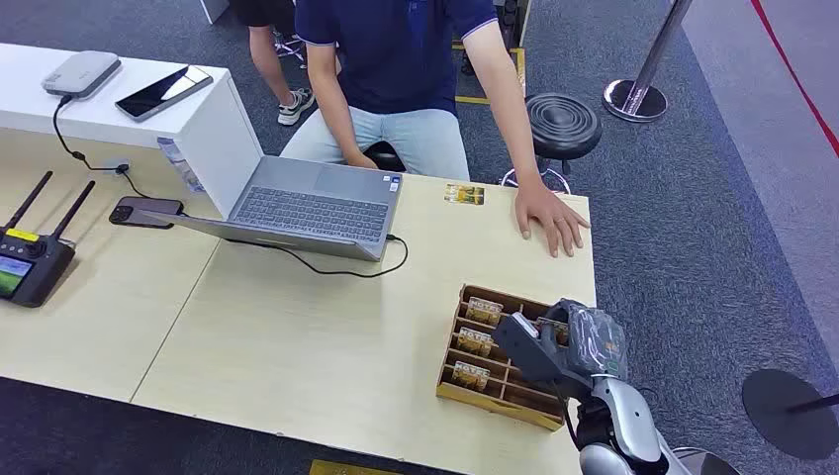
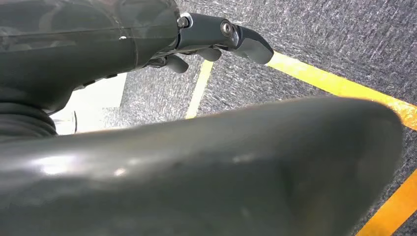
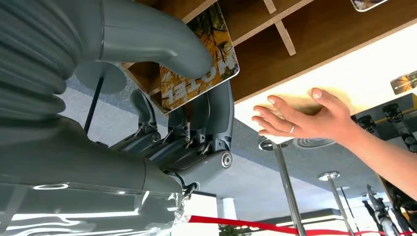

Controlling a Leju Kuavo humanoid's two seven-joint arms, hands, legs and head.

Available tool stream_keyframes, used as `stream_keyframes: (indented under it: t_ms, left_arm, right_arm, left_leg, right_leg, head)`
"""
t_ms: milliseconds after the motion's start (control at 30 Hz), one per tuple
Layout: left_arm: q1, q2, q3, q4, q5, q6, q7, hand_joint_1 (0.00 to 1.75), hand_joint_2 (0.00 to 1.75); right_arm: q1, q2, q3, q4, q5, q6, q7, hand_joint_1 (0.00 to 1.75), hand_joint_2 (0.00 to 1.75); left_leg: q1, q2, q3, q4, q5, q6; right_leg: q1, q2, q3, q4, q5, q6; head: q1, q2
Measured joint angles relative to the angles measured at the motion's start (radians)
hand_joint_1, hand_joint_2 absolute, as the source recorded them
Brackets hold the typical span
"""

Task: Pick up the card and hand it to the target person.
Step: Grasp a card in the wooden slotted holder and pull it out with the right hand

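A wooden card box with several slots stands at the table's near right corner, cards upright in its left slots. My right hand is over the box's right side. In the right wrist view the thumb and fingers pinch a card with an autumn-leaf print at the box. The seated person rests a hand flat on the table's far right edge, also seen as the person's hand. My left hand hangs over the carpet, holding nothing.
Another card lies on the table by the person. An open laptop with its cable sits mid-table; a phone and a remote controller lie to the left. A black stool and stanchion base stand beyond the table.
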Motion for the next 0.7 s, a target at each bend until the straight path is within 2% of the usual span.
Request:
stream_keyframes:
  t_ms: [33, 67, 100, 167, 533, 700]
  left_arm:
    - [0.0, 0.0, 0.0, 0.0, 0.0, 0.001, -0.001, 0.0, 1.16]
    - [0.0, 0.0, 0.0, 0.0, 0.0, 0.001, -0.001, 0.0, 0.87]
    - [0.0, 0.0, 0.0, 0.0, 0.0, 0.003, -0.003, 0.0, 0.87]
    - [0.0, 0.0, 0.0, 0.0, 0.0, 0.005, -0.009, 0.0, 0.0]
    - [0.0, 0.0, -0.005, 0.0, 0.002, 0.046, -0.045, 0.0, 0.0]
    - [0.0, 0.0, -0.006, 0.0, 0.015, 0.045, -0.043, 0.0, 0.0]
  right_arm:
    - [0.0, 0.0, 0.0, 0.0, 0.0, 0.0, 0.0, 1.29, 1.75]
    - [0.0, 0.0, 0.0, 0.0, 0.0, 0.0, 0.0, 1.3, 1.75]
    - [0.0, 0.0, 0.0, 0.0, 0.0, 0.0, 0.0, 1.3, 1.75]
    - [0.0, 0.0, 0.0, 0.0, 0.0, 0.0, 0.0, 1.31, 1.75]
    - [0.004, 0.002, 0.0, 0.0, 0.003, -0.023, -0.005, 1.31, 1.75]
    - [0.009, 0.002, 0.0, -0.006, -0.073, -0.085, -0.072, 1.31, 1.75]
  left_leg:
    - [0.0, 0.0, 0.0, 0.0, 0.0, 0.0]
    - [0.0, 0.0, 0.0, 0.0, 0.0, 0.0]
    - [0.0, 0.0, 0.0, 0.0, 0.0, 0.0]
    - [0.0, 0.0, 0.0, 0.0, 0.0, 0.0]
    - [0.0, 0.0, 0.0, 0.0, 0.0, 0.0]
    - [0.0, 0.0, 0.0, 0.0, 0.0, 0.0]
  right_leg:
    - [0.0, 0.0, 0.0, 0.0, 0.0, 0.0]
    - [0.0, 0.0, 0.0, 0.0, 0.0, 0.0]
    - [0.0, 0.0, 0.0, 0.0, 0.0, 0.0]
    - [0.0, 0.0, 0.0, 0.0, 0.0, 0.0]
    - [0.0, 0.0, 0.0, 0.0, 0.0, 0.0]
    - [0.0, 0.0, 0.0, 0.0, 0.0, 0.0]
  head:
    - [0.0, 0.0]
    - [0.0, 0.0]
    - [0.0, 0.0]
    - [0.0, 0.0]
    - [0.0, 0.0]
    - [0.0, 0.0]
